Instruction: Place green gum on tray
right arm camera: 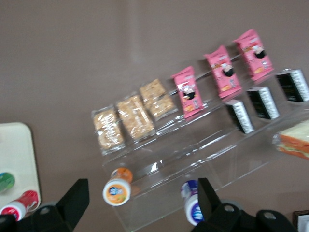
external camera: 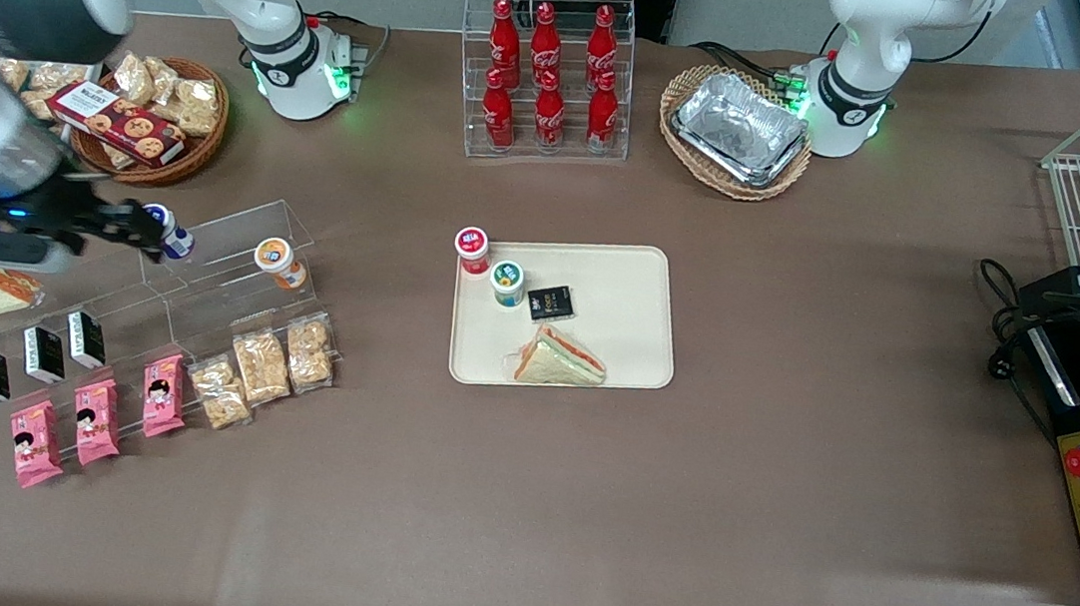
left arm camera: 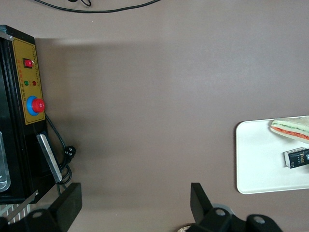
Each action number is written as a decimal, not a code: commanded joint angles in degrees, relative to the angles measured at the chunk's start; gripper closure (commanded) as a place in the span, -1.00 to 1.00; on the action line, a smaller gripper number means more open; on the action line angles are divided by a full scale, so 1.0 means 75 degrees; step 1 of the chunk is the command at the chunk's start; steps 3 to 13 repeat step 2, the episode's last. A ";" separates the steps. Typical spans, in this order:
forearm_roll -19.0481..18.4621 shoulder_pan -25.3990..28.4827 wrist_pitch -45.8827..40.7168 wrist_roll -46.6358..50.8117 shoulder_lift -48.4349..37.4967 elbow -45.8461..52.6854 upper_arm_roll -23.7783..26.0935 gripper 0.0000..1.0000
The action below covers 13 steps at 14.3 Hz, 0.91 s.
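Note:
The green gum point(external camera: 507, 283), a small white bottle with a green-rimmed lid, stands upright on the beige tray point(external camera: 620, 301), beside a red-lidded bottle point(external camera: 472, 248). It also shows in the right wrist view point(right arm camera: 6, 182), on the tray point(right arm camera: 17, 154). My gripper point(external camera: 138, 228) is open and empty, far from the tray toward the working arm's end of the table. It hangs above a clear acrylic stand point(external camera: 234, 251), close to a blue-lidded bottle point(external camera: 174, 234). In the right wrist view the gripper point(right arm camera: 142, 203) hangs over the orange-lidded bottle point(right arm camera: 117, 187) and the blue-lidded bottle point(right arm camera: 192, 203).
A black packet point(external camera: 550, 301) and a sandwich point(external camera: 559, 358) lie on the tray. An orange-lidded bottle point(external camera: 279, 262), cracker bags, pink packets and black boxes sit on the stand. A cola rack point(external camera: 546, 78), a snack basket point(external camera: 143, 116) and a foil-tray basket point(external camera: 739, 131) stand farther back.

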 commanded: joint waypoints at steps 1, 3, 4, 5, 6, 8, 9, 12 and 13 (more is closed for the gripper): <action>0.0122 -0.0011 -0.0308 -0.0240 0.0110 0.0430 -0.0456 -1.00; 0.0111 -0.0046 -0.0355 -0.0462 0.0076 0.0430 -0.0492 -1.00; 0.0111 -0.0046 -0.0355 -0.0462 0.0076 0.0430 -0.0492 -1.00; 0.0111 -0.0046 -0.0355 -0.0462 0.0076 0.0430 -0.0492 -1.00; 0.0111 -0.0046 -0.0355 -0.0462 0.0076 0.0430 -0.0492 -1.00; 0.0111 -0.0046 -0.0355 -0.0462 0.0076 0.0430 -0.0492 -1.00; 0.0111 -0.0046 -0.0355 -0.0462 0.0076 0.0430 -0.0492 -1.00; 0.0111 -0.0046 -0.0355 -0.0462 0.0076 0.0430 -0.0492 -1.00; 0.0111 -0.0046 -0.0355 -0.0462 0.0076 0.0430 -0.0492 -1.00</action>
